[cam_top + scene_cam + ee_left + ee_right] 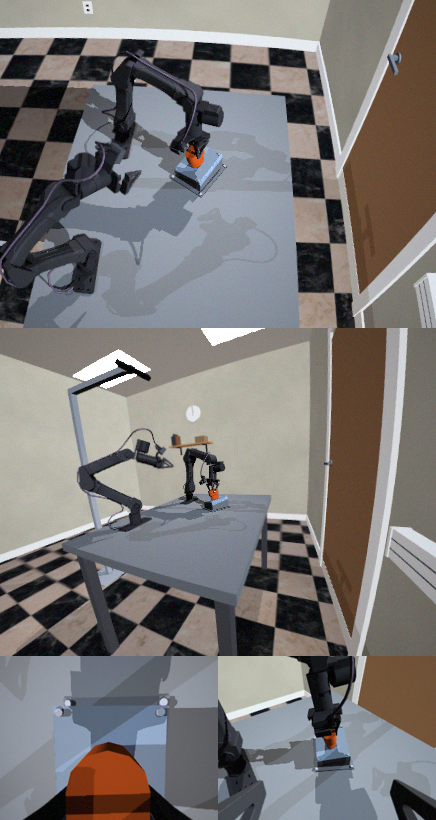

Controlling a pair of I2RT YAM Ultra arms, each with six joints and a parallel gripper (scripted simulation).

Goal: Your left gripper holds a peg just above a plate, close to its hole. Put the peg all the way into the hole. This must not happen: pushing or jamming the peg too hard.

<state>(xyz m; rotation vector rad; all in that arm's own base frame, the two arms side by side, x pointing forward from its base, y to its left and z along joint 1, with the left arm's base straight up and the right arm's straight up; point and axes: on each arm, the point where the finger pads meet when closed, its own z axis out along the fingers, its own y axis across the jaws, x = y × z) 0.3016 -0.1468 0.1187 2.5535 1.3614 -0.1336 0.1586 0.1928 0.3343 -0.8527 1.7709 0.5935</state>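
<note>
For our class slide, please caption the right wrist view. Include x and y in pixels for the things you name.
Left gripper [196,146] [214,489] [329,732] holding an orange peg [195,159] [214,495] [108,780] [331,742] at a blue plate [207,169] [220,502] [151,736] [341,752].

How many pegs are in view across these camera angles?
1: the orange peg, held by the left gripper at the blue plate. No other shows; the arms could hide something small.

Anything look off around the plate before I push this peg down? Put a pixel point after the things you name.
Nothing stands out: the orange peg [195,158] [214,495] [108,780] [331,741] is between the left gripper's fingers over the blue plate [202,175] [69,736] [340,753]. No visible damage or spill. The hole is hidden, so alignment can't be judged.
</note>
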